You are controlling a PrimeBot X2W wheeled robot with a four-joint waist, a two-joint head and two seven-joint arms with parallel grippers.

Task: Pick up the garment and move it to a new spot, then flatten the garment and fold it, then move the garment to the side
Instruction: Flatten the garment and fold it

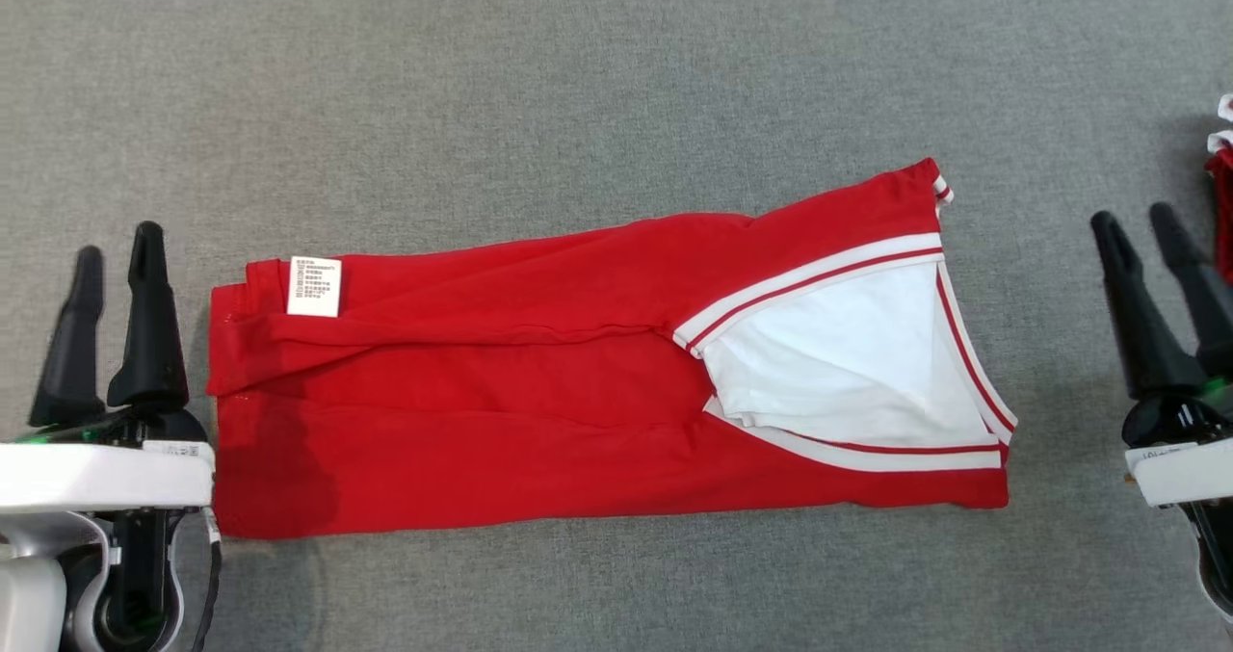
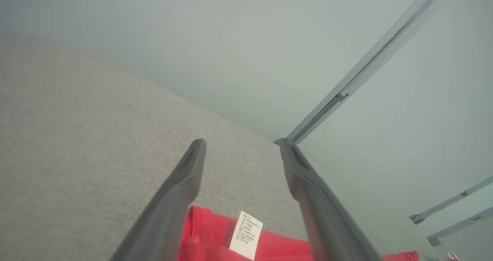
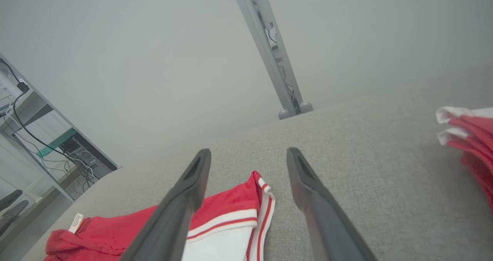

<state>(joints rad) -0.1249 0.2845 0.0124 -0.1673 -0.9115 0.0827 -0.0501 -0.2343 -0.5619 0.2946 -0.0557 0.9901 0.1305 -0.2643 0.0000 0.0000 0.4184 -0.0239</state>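
The garment (image 1: 539,382) is red with white panels and red-and-white striped trim. It lies folded lengthwise into a long strip across the middle of the grey table (image 1: 578,74), a white care label (image 1: 314,286) at its left end. My left gripper (image 1: 120,257) stands open just off that left end, holding nothing. In the left wrist view the label (image 2: 246,234) and red cloth (image 2: 212,238) lie between the open gripper (image 2: 240,143). My right gripper (image 1: 1135,217) stands open beyond the garment's right end. In the right wrist view the striped corner (image 3: 262,191) lies between the open gripper (image 3: 248,153).
A stack of other red and white garments (image 1: 1223,180) lies at the table's right edge, close to my right gripper, seen too in the right wrist view (image 3: 470,137). Metal frame posts (image 3: 269,49) and a shelf with cables (image 3: 57,145) stand beyond the table.
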